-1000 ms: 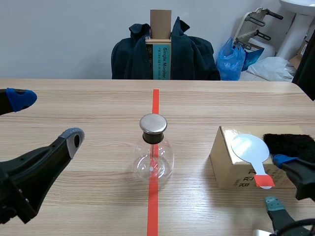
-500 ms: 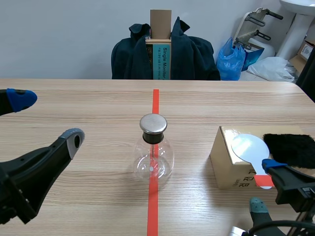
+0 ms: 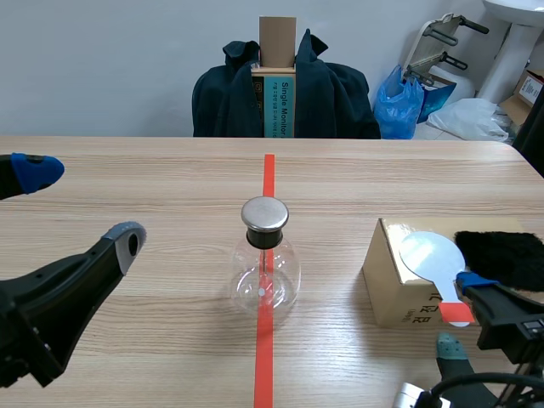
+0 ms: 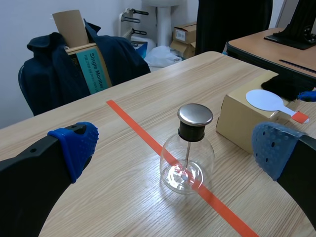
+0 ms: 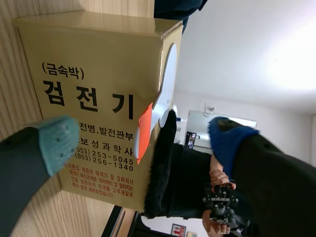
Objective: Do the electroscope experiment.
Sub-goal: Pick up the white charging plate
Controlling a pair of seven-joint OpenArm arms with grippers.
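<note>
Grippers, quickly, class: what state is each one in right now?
Left gripper: open, holding nothing.
Right gripper: open, holding nothing, either side of the white round paddle's orange-red handle.

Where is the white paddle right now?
Scene view: the white paddle lies on the cardboard box, right of the glass flask, beside the black fur pad.

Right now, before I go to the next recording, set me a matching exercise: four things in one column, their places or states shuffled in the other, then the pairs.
Things:
1. flask
2. white paddle
3. black fur
4. left gripper

Place or state:
A. open, holding nothing
B. flat on the box, nearer the flask
C. standing on the tape line
D. on the box, farther from the flask

Pairs: 1-C, 2-B, 3-D, 4-A
</note>
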